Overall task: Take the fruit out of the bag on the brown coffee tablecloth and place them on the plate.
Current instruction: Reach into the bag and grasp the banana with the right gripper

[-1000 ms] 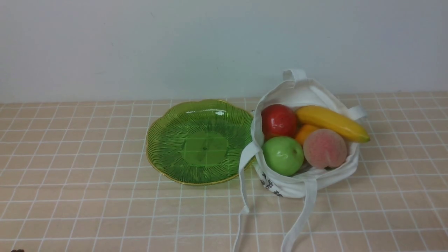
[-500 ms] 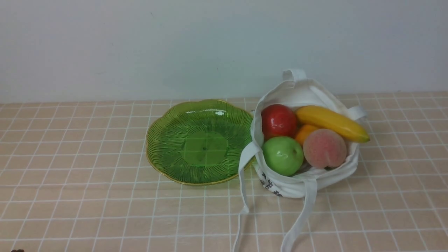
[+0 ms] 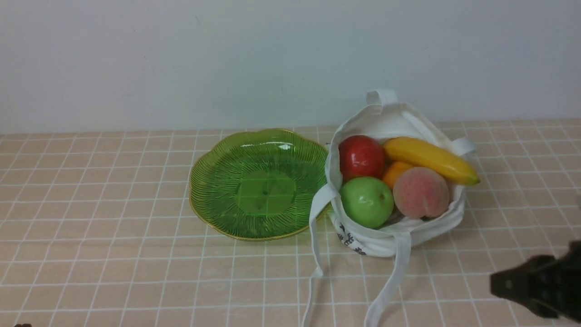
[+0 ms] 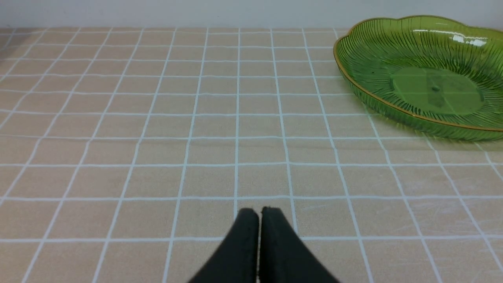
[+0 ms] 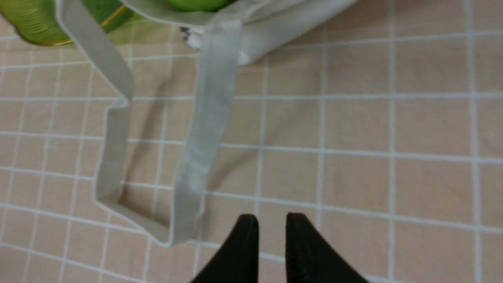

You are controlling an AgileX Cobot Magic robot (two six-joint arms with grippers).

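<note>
Tablecloth (image 3: 113,204) is covering the whole work surface, lying flat.

Plate (image 3: 227,181) is sitting on it near centre, upright, holding nothing. Its right rim is touching or just beside the bag.

Bag (image 3: 431,234) is standing to the right of the plate, mouth gaping toward the camera, with its black print (image 3: 348,238) showing low on the near side. One looped strap is trailing off the front onto the cloth.

All the fruit is sitting inside the bag:
- banana (image 3: 431,159) is lying across the back right, its tip poking over the edge
- peach (image 3: 421,192) is resting front right
- green apple (image 3: 366,202) is resting front left, beside the peach
- red apple (image 3: 361,156) is sitting back left
- orange (image 3: 394,172) is showing only partly, wedged between the others

Right gripper (image 5: 272,222) is hovering over the cloth at the near right, apart from the bag, near the strap loop. Fingers are standing parted by a narrow gap, gripping nothing.

Left gripper (image 4: 257,214) is hanging over bare cloth, well left of the plate. Fingertips are pressing together, gripping nothing.
</note>
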